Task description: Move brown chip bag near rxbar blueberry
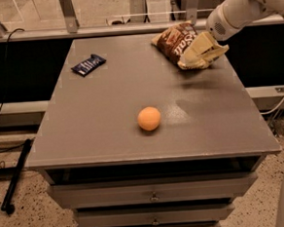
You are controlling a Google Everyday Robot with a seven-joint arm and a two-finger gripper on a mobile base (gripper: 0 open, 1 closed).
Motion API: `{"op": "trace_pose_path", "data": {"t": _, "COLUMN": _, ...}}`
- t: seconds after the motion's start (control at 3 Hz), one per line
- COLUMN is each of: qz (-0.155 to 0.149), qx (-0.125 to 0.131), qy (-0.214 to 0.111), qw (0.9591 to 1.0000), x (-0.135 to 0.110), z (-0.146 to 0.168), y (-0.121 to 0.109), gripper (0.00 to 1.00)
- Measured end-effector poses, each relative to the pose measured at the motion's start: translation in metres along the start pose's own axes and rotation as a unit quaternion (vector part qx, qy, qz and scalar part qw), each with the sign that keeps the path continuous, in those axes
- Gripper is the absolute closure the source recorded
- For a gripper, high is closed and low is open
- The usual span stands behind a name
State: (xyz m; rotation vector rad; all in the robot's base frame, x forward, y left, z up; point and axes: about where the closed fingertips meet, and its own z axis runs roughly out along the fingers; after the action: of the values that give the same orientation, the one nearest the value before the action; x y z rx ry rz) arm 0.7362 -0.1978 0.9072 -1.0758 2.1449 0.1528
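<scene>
At the far left of the grey table [102, 108] lies the rxbar blueberry [88, 64], flat, its dark-blue wrapper turned at a slant, close to the left edge; nothing touches it. Toward the middle and nearer the front sits an orange ball [148, 118], alone on the bare top, well apart from the bar. Farther right, at the far right corner, lies the brown chip bag [175, 41], crinkled, white lettering up, its long side running from far left to near right; it is well apart from the rxbar blueberry, with about a third of the table's width between them. My gripper [203, 53] is at the bag's near-right end, low over the table and against the crumpled tan end of the bag; I am open and do not have hold of it. My white arm [241, 6] reaches in from the far right. Below the tabletop is a stack of drawers [152, 190].
</scene>
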Motion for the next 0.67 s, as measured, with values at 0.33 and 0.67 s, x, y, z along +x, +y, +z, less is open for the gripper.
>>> {"op": "trace_pose_path", "data": {"t": 0.33, "qz": 0.024, "qx": 0.007, "qy": -0.012, "qw": 0.9996, "x": -0.007, "z": 0.026, "y": -0.010, "gripper": 0.00}}
{"op": "trace_pose_path", "data": {"t": 0.67, "qz": 0.034, "qx": 0.029, "qy": -0.014, "qw": 0.9989, "x": -0.007, "z": 0.046, "y": -0.017, "gripper": 0.19}}
